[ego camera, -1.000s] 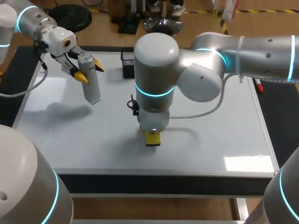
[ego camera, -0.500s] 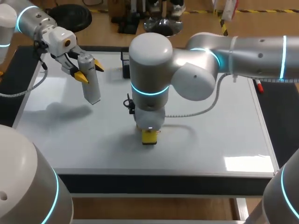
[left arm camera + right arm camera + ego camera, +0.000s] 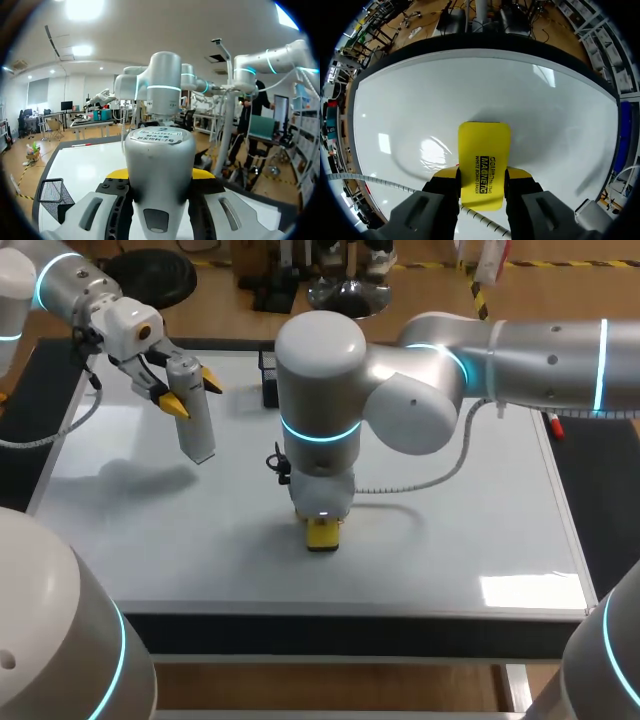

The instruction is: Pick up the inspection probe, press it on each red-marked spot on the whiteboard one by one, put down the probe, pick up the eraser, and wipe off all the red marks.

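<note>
My left gripper (image 3: 192,392) hangs over the back left of the whiteboard (image 3: 450,560), shut on the grey cylindrical probe (image 3: 192,415), which points down above the board. In the left wrist view the probe (image 3: 159,170) fills the gap between the yellow-tipped fingers (image 3: 118,174) of that gripper (image 3: 160,176). My right arm reaches over the middle. Its gripper (image 3: 322,530) points straight down, shut on the yellow eraser (image 3: 322,536), which rests flat on the board. The right wrist view shows the eraser (image 3: 485,162) clamped in the right gripper (image 3: 482,176) on the white surface (image 3: 410,100). A tiny red speck sits at the eraser's edge.
A black mesh basket (image 3: 272,376) stands at the back middle of the board, partly behind my right arm, and shows beside the left gripper too (image 3: 52,192). A red marker (image 3: 552,424) lies past the board's right edge. Bare board spreads to the front left and right.
The right arm has slid the eraser slightly to the left across the board. The left arm and the probe have not moved.
</note>
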`<state>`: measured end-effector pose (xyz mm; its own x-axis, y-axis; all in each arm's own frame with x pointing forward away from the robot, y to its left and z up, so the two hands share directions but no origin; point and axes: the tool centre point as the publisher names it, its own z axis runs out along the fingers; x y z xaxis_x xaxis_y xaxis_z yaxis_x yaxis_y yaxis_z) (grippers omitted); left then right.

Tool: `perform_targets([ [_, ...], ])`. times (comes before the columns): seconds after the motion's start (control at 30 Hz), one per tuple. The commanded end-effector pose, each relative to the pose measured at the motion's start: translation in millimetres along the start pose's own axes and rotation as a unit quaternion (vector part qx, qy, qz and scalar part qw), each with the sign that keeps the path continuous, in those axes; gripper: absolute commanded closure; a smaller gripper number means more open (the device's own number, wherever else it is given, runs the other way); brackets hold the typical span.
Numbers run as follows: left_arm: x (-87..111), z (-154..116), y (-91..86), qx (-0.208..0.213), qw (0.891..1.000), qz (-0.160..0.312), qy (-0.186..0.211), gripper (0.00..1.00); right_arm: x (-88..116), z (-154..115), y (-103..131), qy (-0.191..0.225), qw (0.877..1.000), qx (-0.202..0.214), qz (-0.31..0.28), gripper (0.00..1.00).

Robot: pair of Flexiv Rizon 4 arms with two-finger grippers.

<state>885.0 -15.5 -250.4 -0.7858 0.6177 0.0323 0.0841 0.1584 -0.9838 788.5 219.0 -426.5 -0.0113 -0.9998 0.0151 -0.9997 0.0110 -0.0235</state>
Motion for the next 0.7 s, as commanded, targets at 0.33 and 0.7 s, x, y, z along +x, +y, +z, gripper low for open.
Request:
perform_targets([
  [0.33,-0.1,-1,-0.6,0.000,1.000,0.001,0.001,1.00,20,6,-2,0.009,1.000,-0.010,0.020,1.00],
  [0.7,-0.1,-1,-0.6,0.000,1.000,0.001,0.001,1.00,53,16,-6,0.026,0.998,-0.022,0.060,1.00],
])
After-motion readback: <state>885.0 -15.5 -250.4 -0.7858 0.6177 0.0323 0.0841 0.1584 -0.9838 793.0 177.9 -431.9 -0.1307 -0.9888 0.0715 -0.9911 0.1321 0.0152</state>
